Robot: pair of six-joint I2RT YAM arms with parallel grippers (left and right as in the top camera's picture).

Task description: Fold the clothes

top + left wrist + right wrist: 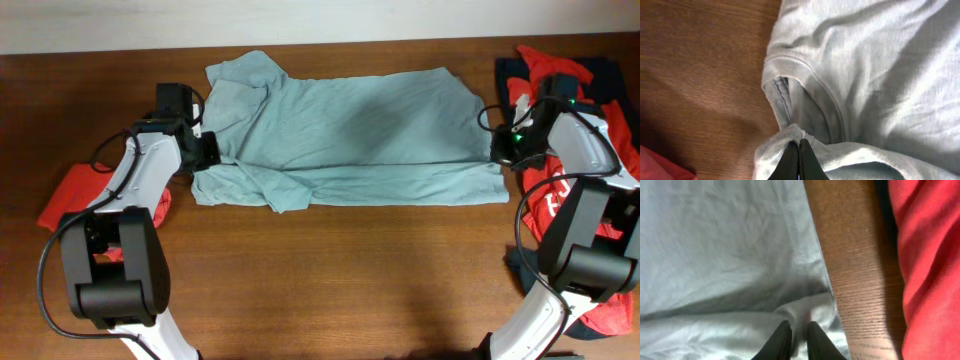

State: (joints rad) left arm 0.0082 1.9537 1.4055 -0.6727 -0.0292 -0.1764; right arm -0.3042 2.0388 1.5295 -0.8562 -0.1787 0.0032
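Pressed together on a bunched fold near the ribbed collar (812, 82), my left gripper (207, 150) holds the soft pale-green shirt (350, 130), spread across the frame's upper middle; my right gripper (497, 150) is letting go of its wrinkled right edge.

One pale-blue shirt (350, 130). One red cloth (75, 195). One red-navy clothes pile (545, 65). Two arms: left arm (140, 175), right arm (590, 150).

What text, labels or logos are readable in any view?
No text can be read in any view.
White marks on the red garment, on the right in the overhead view: too small and partly hidden to read.
The light blue shirt: no print or label visible.
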